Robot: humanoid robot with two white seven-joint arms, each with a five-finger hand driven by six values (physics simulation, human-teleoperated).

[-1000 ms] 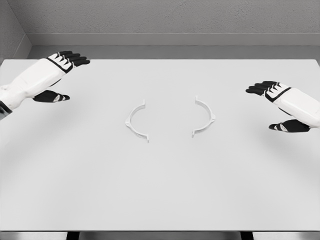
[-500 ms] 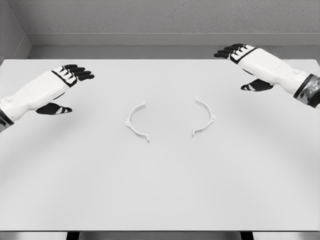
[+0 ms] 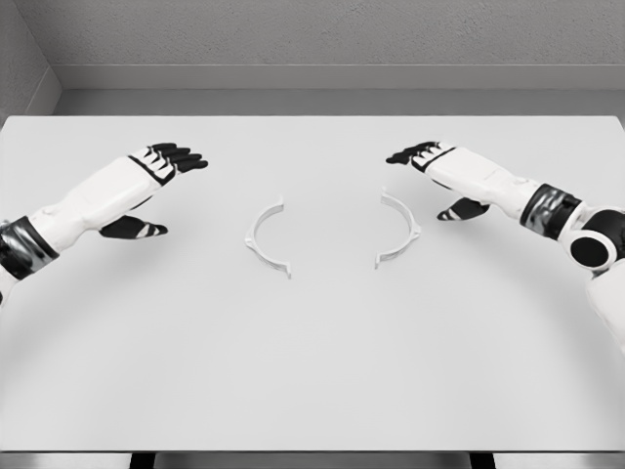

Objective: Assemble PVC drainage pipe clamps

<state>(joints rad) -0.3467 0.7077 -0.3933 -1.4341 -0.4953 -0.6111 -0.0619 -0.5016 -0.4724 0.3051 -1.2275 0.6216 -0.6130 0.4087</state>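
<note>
Two white clamp halves, the left clamp half (image 3: 267,237) and the right clamp half (image 3: 399,229), are lying apart on the white table (image 3: 312,371), curves facing each other. The left hand (image 3: 156,176) and the right hand (image 3: 435,171) are hovering beside them, fingers relaxed, holding nothing.

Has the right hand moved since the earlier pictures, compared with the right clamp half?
Yes. The right hand came left, toward the unmoved right clamp half, and now hovers open just above its upper end.
</note>
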